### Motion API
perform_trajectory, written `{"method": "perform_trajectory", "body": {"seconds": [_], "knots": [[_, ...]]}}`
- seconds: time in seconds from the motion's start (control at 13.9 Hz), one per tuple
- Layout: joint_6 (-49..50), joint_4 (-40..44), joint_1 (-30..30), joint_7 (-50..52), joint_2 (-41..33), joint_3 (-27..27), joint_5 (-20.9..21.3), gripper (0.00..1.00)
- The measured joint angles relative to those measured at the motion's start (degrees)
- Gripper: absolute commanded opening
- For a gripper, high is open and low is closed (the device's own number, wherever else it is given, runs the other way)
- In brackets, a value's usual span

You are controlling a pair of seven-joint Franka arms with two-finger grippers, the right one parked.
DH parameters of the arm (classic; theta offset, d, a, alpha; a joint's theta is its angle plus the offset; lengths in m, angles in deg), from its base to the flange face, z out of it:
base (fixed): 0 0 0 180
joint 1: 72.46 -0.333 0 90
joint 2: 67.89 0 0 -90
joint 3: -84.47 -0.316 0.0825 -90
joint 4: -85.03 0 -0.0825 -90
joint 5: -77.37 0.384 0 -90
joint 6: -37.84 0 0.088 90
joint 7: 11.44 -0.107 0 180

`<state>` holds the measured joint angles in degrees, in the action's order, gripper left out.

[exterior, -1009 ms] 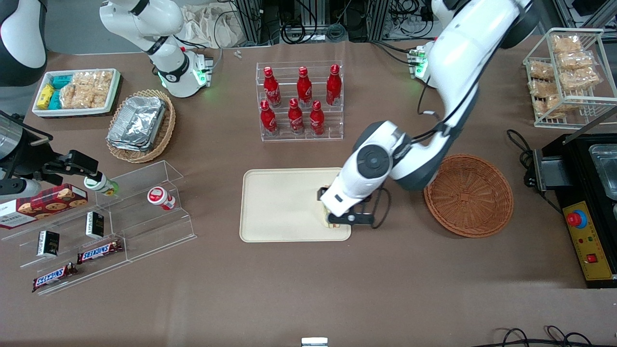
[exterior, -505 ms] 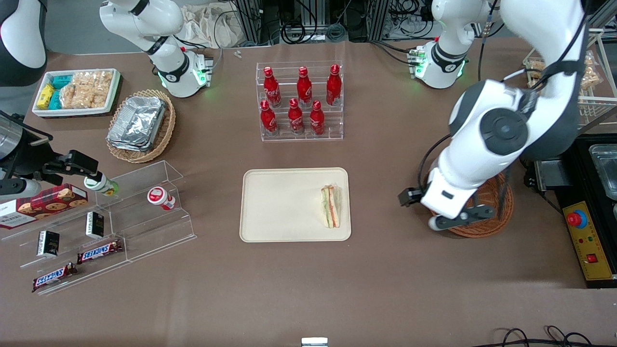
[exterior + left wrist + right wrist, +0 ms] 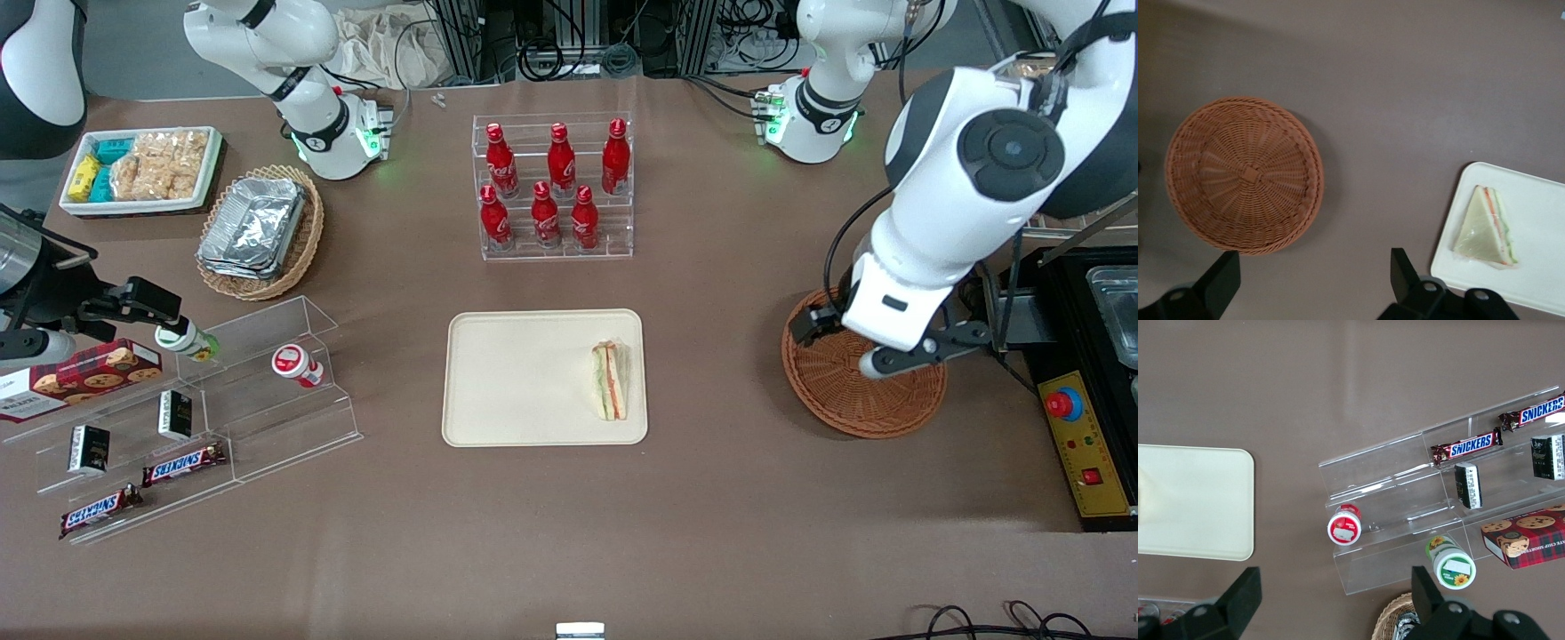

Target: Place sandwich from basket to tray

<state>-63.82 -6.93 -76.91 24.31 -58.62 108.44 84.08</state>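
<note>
**Resting on the tray: the sandwich after its transfer from the basket**

Lying flat on the tray (image 3: 524, 378), the sandwich (image 3: 610, 380) sits close to the tray's edge toward the working arm's end of the table, its orange-red and green filling layers visible through the clear wrap. The wrist view shows the same wedge (image 3: 1487, 228) just inside the tray's rounded corner (image 3: 1538, 200), touched by nothing. The basket (image 3: 853, 404) stands on the brown table (image 3: 711, 516), well apart from the tray, and holds nothing — its woven floor (image 3: 1245, 175) is fully exposed. The gripper (image 3: 871, 351) hangs above the basket, partly hiding its rim in the front view. Its two fingers (image 3: 1221, 280) are spread wide with nothing between them — released, clear of both sandwich and basket.
</note>
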Motion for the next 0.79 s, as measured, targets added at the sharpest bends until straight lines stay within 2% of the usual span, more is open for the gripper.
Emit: {"method": "perform_trajectory", "body": {"seconds": [0.22, 0.5, 0.65, 0.79], "knots": [[0.0, -3.4, 0.3, -7.2, -4.1, -5.9, -2.7, 1.0], [0.7, -3.9, 2.4, -20.7, -5.7, -16.7, -5.4, 1.0], [0.7, -3.5, 2.8, -23.8, -5.7, -19.2, -7.4, 1.0], [0.7, -3.0, 2.9, -24.8, -5.5, -19.9, -7.6, 1.0]]}}
